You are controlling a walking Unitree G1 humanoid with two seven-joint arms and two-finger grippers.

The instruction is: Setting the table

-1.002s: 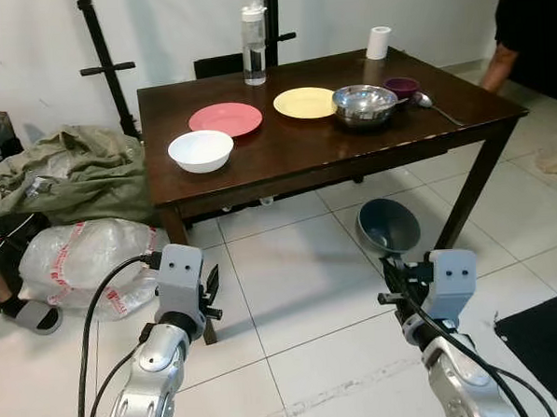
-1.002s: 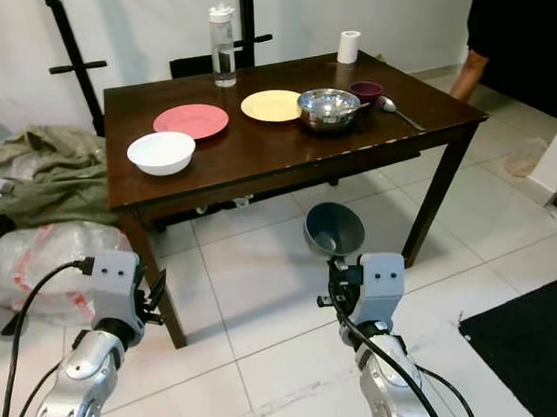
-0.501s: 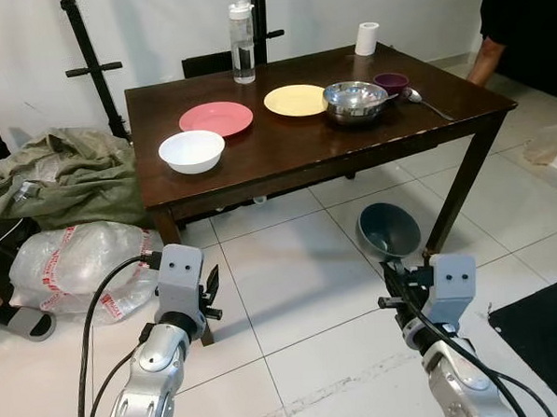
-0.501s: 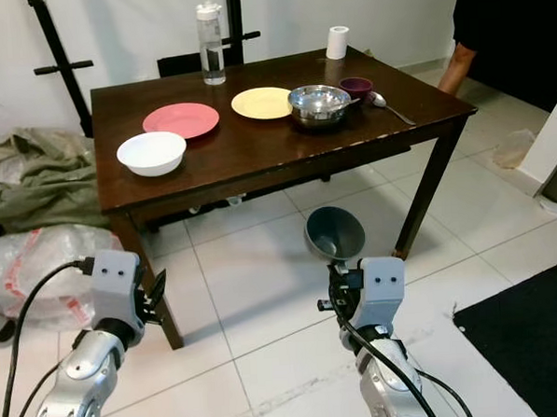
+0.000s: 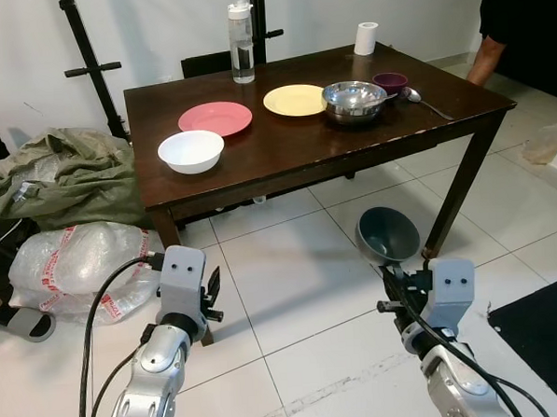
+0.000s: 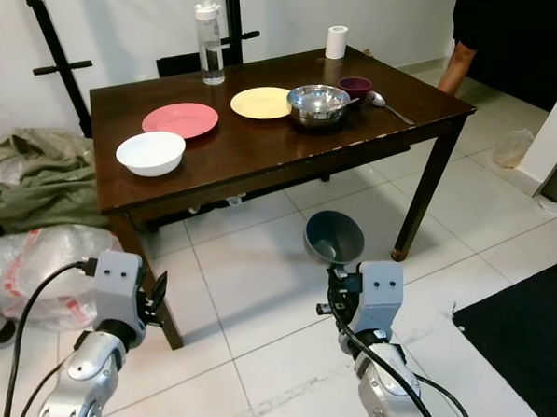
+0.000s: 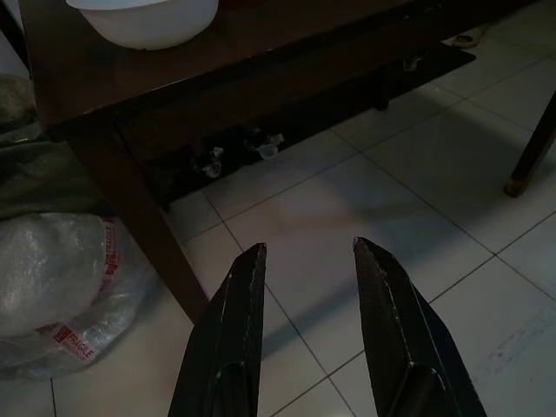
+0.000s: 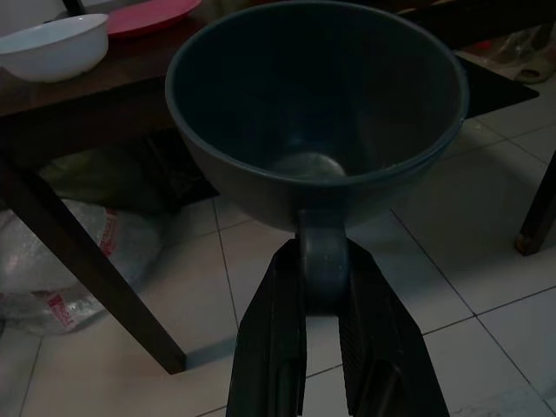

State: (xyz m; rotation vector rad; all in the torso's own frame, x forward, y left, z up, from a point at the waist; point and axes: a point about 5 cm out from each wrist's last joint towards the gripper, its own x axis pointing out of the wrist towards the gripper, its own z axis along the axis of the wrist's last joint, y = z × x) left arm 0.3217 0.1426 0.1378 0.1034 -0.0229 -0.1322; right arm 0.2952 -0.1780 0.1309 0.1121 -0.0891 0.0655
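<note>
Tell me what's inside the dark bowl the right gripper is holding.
Nothing: the dark bowl, clamped by its handle in the right gripper, shows a bare bottom. Its own wall hides the floor directly behind it.

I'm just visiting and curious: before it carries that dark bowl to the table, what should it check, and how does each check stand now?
1. Right tool gripping the dark bowl by its handle: ok.
2. Bowl empty: ok.
3. Left tool open and free: ok.
4. Bare spot on the table in front of the metal bowl: ok.
5. Bowl higher than the tabletop: not ok, it is below the edge.
6. Person beyond the far corner staying clear: cannot tell.
</note>
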